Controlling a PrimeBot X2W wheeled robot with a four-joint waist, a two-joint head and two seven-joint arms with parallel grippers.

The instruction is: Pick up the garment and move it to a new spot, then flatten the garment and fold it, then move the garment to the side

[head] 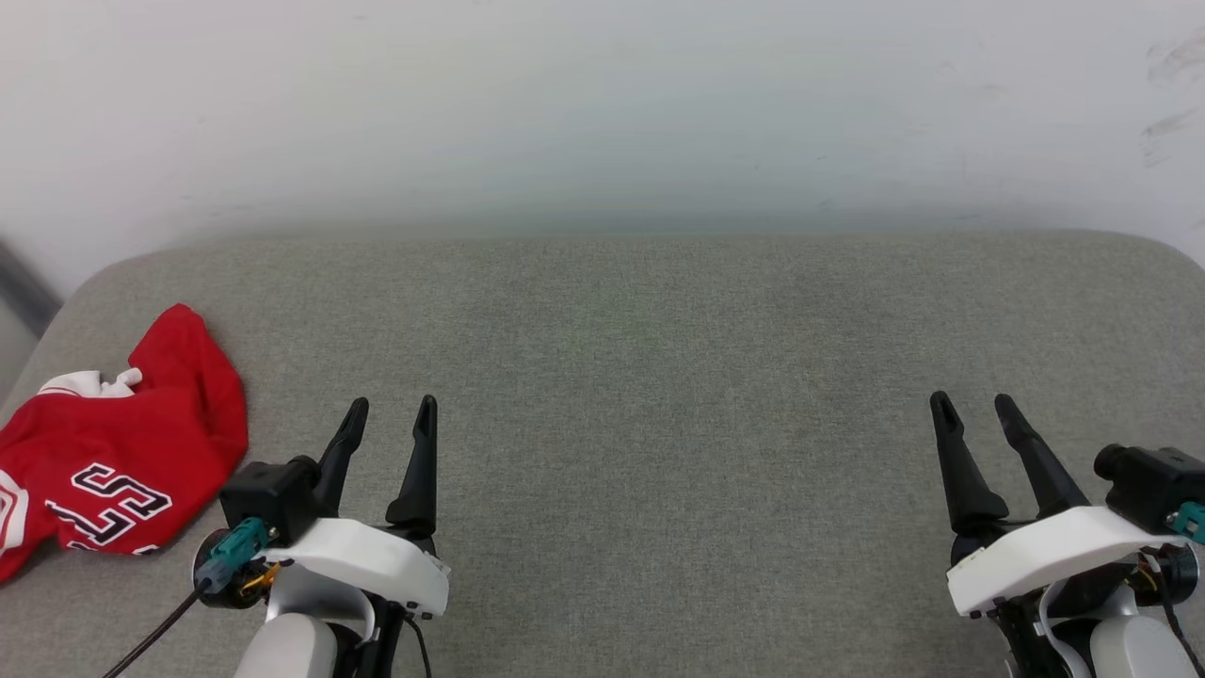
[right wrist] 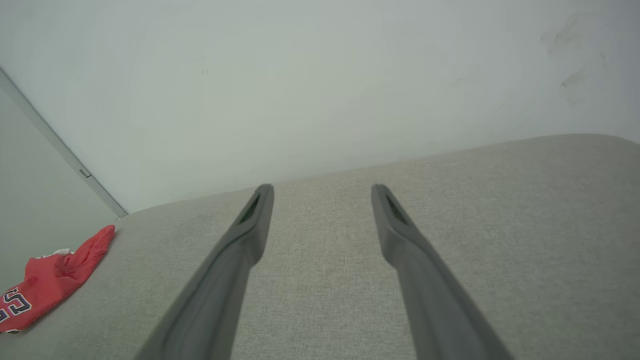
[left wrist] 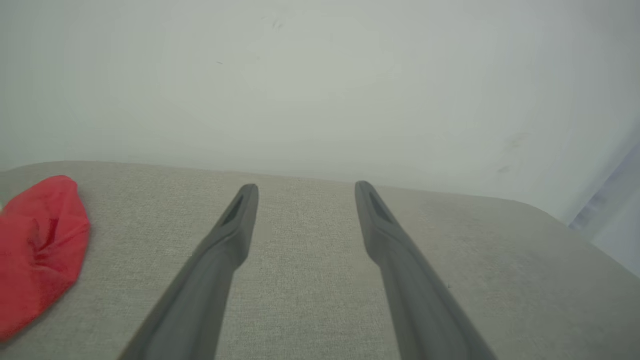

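Left gripper (head: 393,403) spread wide, empty, well above grey fabric cushion (head: 659,377). Right gripper (head: 971,397) likewise agape and empty, well apart on the opposite side. Garment (head: 113,452) crumpled in a loose heap at the cushion's left edge, near the left gripper but not touching; red body uppermost, scrap of white trim at the top, black white-outlined numerals facing up. Probably light, limp, no stiffness; apt to drape, bunch and fold under itself once lifted. Unlikely to slide much on this weave. Best hold, by judgement: raised ridge of red cloth nearest the left fingers, pinched deep. Pale wall (head: 602,113) behind.
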